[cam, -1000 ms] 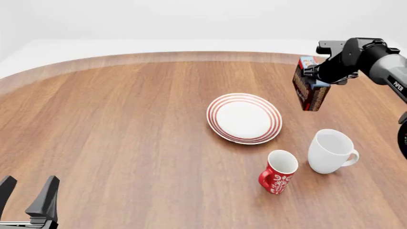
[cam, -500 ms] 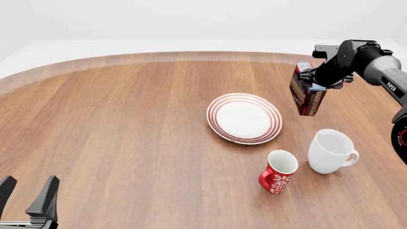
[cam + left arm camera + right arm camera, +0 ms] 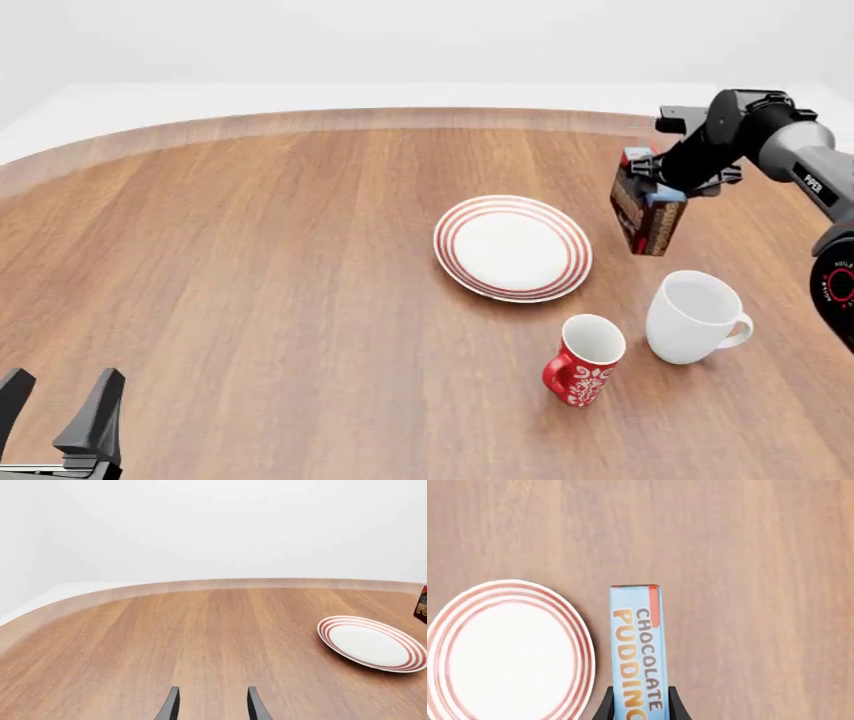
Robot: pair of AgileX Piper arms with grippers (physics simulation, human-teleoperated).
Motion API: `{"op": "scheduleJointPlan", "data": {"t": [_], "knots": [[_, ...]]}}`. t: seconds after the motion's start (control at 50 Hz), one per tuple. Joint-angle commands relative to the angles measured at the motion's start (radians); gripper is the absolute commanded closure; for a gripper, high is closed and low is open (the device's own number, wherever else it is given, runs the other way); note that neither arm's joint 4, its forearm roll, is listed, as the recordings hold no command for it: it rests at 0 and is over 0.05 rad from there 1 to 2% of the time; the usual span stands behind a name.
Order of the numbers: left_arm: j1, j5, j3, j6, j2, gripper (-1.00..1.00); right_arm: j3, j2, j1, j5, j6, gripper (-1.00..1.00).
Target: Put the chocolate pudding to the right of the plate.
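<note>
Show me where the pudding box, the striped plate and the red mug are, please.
chocolate pudding (image 3: 646,213): front view, on its dark brown side face.
plate (image 3: 513,247): front view, on its white centre.
red mug (image 3: 585,364): front view, on its patterned red wall.

You have a round wooden table (image 3: 267,250), brown grain running lengthwise, with a paler band along its far curved edge. A plain white mug (image 3: 693,315) stands upright on it, handle to the right. Just beside it, nearer you and to its left, a red mug (image 3: 583,360) with white pattern stands upright, apart from it.
</note>
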Motion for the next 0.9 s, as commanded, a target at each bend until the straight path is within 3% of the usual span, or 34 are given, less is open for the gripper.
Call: {"op": "scheduleJointPlan", "data": {"t": [0.02,0.6,0.62,0.9], "knots": [[0.000,0.000,0.000,0.000,0.000,-1.00,-0.022,0.024,-0.013,0.037,0.011,1.00],[0.000,0.000,0.000,0.000,0.000,-1.00,-0.045,0.049,-0.051,0.070,0.011,1.00],[0.000,0.000,0.000,0.000,0.000,-1.00,-0.046,0.048,-0.061,0.067,0.012,-1.00],[0.000,0.000,0.000,0.000,0.000,-1.00,-0.038,0.035,-0.067,0.047,0.011,-1.00]]}}
